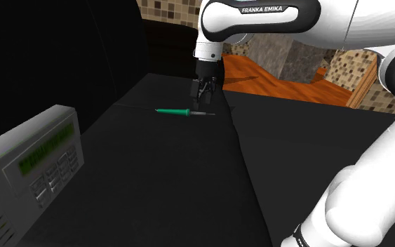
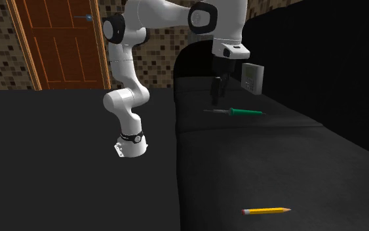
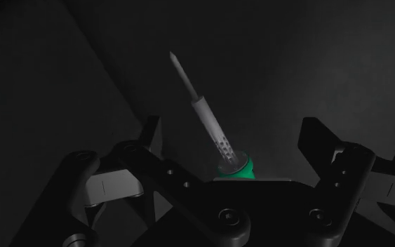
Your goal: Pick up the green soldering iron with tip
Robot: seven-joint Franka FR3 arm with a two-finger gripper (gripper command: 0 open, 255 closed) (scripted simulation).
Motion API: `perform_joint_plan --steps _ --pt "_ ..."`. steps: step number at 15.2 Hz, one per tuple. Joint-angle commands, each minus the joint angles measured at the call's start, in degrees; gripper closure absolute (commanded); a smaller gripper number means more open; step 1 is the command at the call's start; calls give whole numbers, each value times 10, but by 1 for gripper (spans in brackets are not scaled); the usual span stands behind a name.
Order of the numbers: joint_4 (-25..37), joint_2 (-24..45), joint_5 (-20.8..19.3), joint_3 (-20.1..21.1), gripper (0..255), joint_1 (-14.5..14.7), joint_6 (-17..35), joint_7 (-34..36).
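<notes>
You were mid-approach: gripper point(image 3: 232, 137) spread open, touching nothing, above the green soldering iron point(image 1: 178, 111), which lay flat beyond the grey keypad box point(image 1: 31, 165), metal end away from it. Next move needed: descend, then clamp.

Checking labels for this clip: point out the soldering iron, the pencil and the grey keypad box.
soldering iron point(image 1: 173, 111), shoulder view, on its green handle.
pencil point(image 2: 266, 211), second exterior view, middle of its yellow shaft.
grey keypad box point(image 1: 48, 172), shoulder view, on its button panel.
</notes>
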Motion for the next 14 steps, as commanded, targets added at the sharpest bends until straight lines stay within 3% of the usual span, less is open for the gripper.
perform_joint_plan --steps 1,3,12,13,14 --pt "52 46 2 7 0 7 -8 -10" --pt "85 74 2 11 0 11 -13 -16" --pt "24 72 2 11 0 11 45 -20" --pt "26 73 2 11 255 11 45 -20" --pt "26 74 2 11 255 12 45 -20"
